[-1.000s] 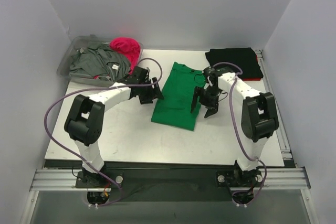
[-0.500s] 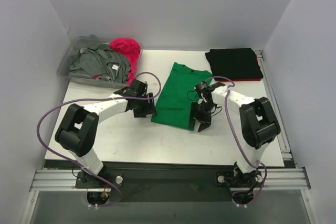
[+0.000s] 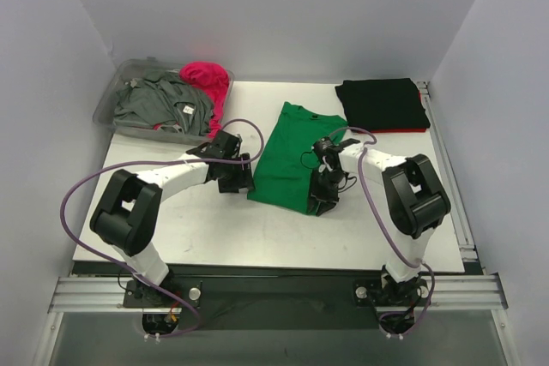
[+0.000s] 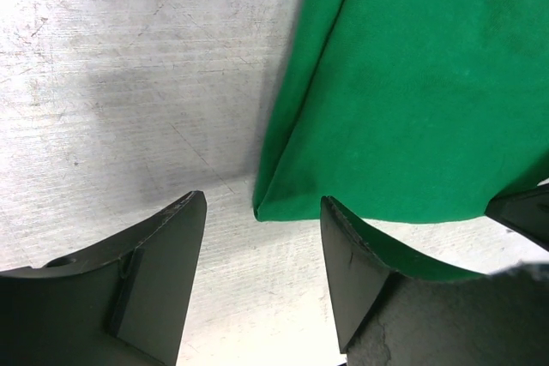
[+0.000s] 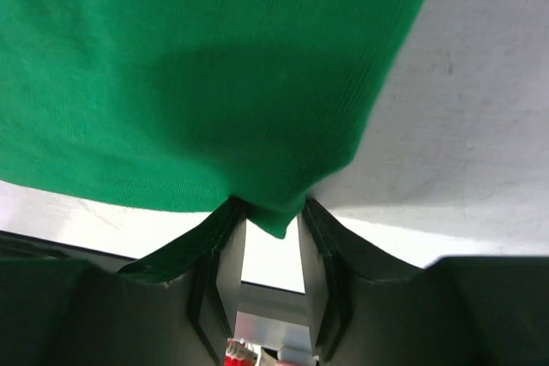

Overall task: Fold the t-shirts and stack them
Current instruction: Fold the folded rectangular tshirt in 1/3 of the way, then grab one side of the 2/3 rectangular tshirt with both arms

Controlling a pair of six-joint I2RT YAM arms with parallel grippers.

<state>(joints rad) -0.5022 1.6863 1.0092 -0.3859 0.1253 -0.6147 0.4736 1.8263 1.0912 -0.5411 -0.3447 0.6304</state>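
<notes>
A bright green t-shirt [image 3: 292, 156], folded into a long strip, lies at the middle of the table. My left gripper [image 3: 243, 179] is at its near left corner, open. In the left wrist view that green t-shirt [image 4: 412, 83] has its corner just beyond the tips of the left gripper [image 4: 263, 212], with cloth behind the right finger. My right gripper [image 3: 319, 199] is at the near right corner. In the right wrist view the right gripper [image 5: 270, 212] pinches the green t-shirt [image 5: 214, 66] at its corner. A folded black t-shirt [image 3: 382, 102] lies at the back right. Grey [image 3: 159, 102] and magenta pink [image 3: 208, 79] t-shirts lie crumpled at the back left.
A clear plastic bin [image 3: 107, 109] at the back left corner holds the grey and pink shirts. Grey walls close in the table on three sides. A metal rail [image 3: 446, 160] runs along the table's right edge. Bare white tabletop [image 3: 257, 229] lies in front of the green shirt.
Both grippers have moved toward me along the green t-shirt to its near corners. The right jaws have closed in on the near right corner. The left jaws narrowed slightly.
</notes>
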